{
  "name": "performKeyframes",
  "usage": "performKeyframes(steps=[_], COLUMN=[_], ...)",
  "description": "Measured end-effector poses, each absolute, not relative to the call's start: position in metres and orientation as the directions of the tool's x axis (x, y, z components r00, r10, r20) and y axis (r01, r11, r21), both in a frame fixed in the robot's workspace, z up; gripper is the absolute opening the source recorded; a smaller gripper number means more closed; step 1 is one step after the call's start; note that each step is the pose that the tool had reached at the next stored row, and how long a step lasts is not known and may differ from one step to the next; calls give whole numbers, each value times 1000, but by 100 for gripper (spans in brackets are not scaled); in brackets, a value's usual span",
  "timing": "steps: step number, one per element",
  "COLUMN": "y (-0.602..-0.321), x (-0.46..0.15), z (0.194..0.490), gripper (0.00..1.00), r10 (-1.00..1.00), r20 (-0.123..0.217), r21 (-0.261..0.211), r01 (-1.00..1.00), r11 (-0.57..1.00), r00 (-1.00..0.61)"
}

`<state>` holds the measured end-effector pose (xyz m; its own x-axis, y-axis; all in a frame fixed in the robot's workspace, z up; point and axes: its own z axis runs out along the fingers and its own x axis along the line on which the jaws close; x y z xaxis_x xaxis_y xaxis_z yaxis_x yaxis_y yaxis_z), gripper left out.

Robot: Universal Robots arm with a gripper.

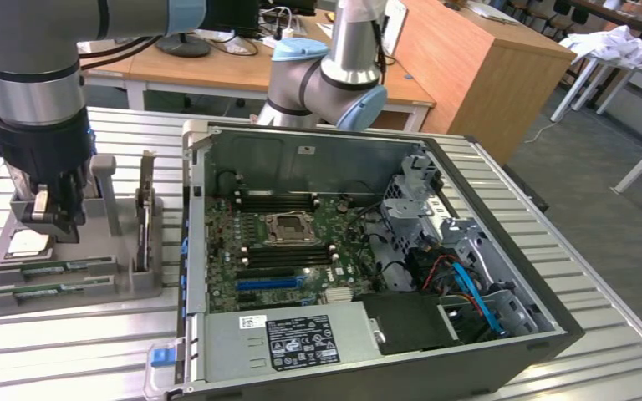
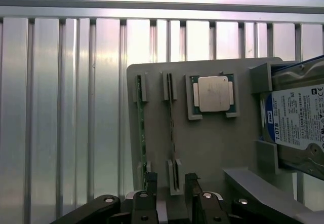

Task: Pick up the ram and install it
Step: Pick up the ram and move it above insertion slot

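Fingers (image 2: 151,187) apart nr ram (image 2: 141,127) in holder (image 2: 212,143)

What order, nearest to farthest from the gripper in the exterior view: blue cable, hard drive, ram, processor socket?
1. Ram, in the holder by the gripper.
2. Hard drive, upright on the holder.
3. Processor socket, on the motherboard.
4. Blue cable, inside the case, exterior view's right.

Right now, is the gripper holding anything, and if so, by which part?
Nothing is held: the gripper stands open above the ram sticks in their gray holder.
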<state>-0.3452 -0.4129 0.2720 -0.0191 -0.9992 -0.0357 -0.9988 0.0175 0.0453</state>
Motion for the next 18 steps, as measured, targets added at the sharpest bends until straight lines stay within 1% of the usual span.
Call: performKeyframes(steps=[18], y=[-416], x=[-350], z=[266], gripper=[36], r10=[-999], r20=[-36], r21=[45], r01=[-999], r11=[18], r00=[-19])
